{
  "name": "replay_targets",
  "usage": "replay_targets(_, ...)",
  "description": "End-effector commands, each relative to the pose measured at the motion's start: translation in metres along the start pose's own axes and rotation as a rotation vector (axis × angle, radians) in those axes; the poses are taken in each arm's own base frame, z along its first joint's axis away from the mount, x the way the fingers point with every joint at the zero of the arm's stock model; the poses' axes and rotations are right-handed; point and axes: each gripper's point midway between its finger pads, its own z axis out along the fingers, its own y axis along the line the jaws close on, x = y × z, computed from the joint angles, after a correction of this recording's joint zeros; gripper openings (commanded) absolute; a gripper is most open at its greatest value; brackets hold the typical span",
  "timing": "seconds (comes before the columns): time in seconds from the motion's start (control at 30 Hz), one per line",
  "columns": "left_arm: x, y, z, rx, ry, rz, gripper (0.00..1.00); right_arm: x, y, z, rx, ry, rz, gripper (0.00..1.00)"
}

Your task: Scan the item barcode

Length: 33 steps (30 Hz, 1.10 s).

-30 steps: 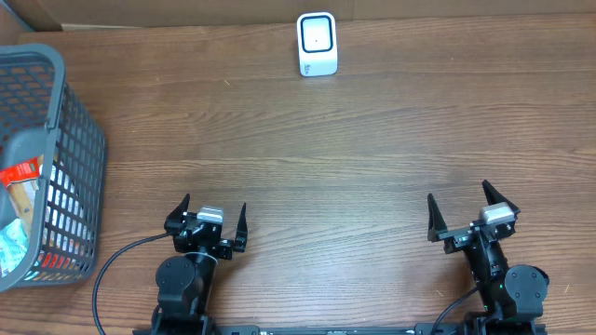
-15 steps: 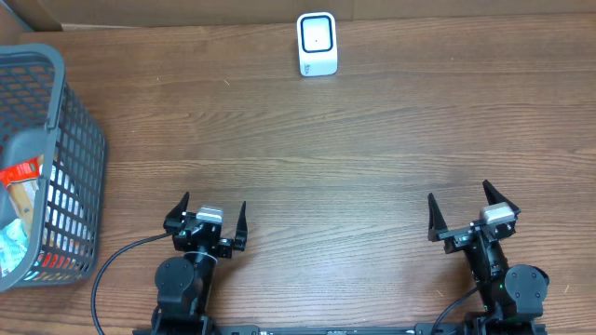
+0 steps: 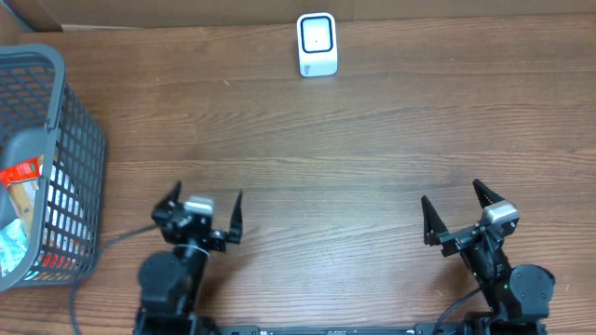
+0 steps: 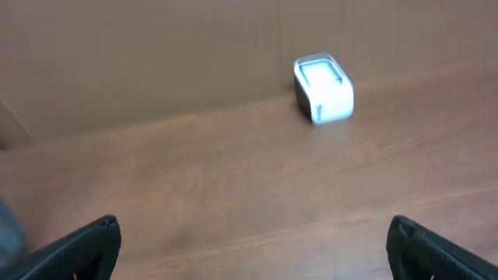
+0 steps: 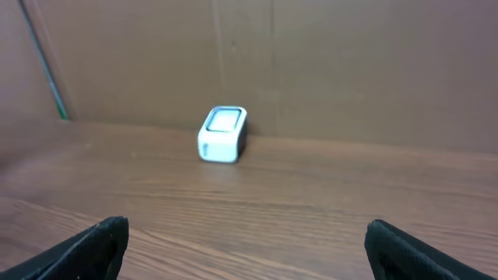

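both arms sit at the near edge of the table [image 3: 372, 140], which leaves the middle bare for carrying an item across. the left claw [image 3: 205, 207] is wide and holds nothing, and so is the right claw [image 3: 455, 212]. nothing is picked up yet, so the task looks to be at its very start. the scanner [image 3: 317, 43] stands at the far edge with its pale window turned toward the arms, likely so a barcode can be shown to it from this side. the things to scan, several packets [image 3: 19, 177], lie in the grey basket [image 3: 79, 121] at the far left. they are well apart from the scanner and nearer the left claw, so i judge that claw suits the reach.

only the overhead view shows the packets; the left wrist view takes in just a bit of the basket at its left edge. the left wrist view shows the scanner [image 4: 324, 89] right of centre, above its 2 fingertips [image 4: 89, 243]. the right wrist view shows the scanner [image 5: 222, 134] left of centre, against a brown cardboard wall [image 5: 350, 70] that the overhead view barely catches.
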Motion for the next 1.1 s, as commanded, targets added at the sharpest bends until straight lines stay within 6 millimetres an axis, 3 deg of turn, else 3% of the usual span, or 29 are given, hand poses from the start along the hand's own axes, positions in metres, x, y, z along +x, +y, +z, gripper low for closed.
replay_targets(0.0, -0.086, 0.010, -0.010, -0.002, -0.074, -0.018, 1.00, -0.058, 0.017, -0.006, -0.070, -0.045, 0.013, 1.00)
replay_targets(0.23, -0.179, 0.021, -0.002, 0.023, 0.067, -0.099, 1.00, -0.101, 0.018, 0.010, -0.077, 0.145, 0.088, 1.00)
replay_targets(0.43, -0.229, 0.029, 0.016, 0.037, 0.274, -0.117, 1.00, -0.118, 0.011, 0.033, -0.056, 0.390, 0.185, 1.00)
replay_targets(0.57, -0.244, 0.032, 0.032, 0.041, 0.333, -0.121, 1.00, -0.123, 0.006, 0.046, -0.035, 0.545, 0.245, 1.00)
replay_targets(0.73, -0.236, 0.029, 0.051, 0.071, 0.386, -0.086, 1.00, -0.118, 0.003, 0.071, -0.065, 0.607, 0.286, 1.00)
replay_targets(0.8, -0.232, 0.044, 0.053, 0.015, 0.399, -0.105, 1.00, -0.107, 0.010, 0.073, -0.110, 0.654, 0.324, 1.00)
replay_targets(0.87, -0.228, 0.070, 0.051, -0.080, 0.405, -0.161, 1.00, -0.097, 0.013, 0.076, -0.139, 0.696, 0.356, 1.00)
replay_targets(1.07, -0.210, 0.183, 0.018, -0.421, 0.386, -0.398, 1.00, -0.075, 0.011, 0.079, -0.131, 0.782, 0.397, 1.00)
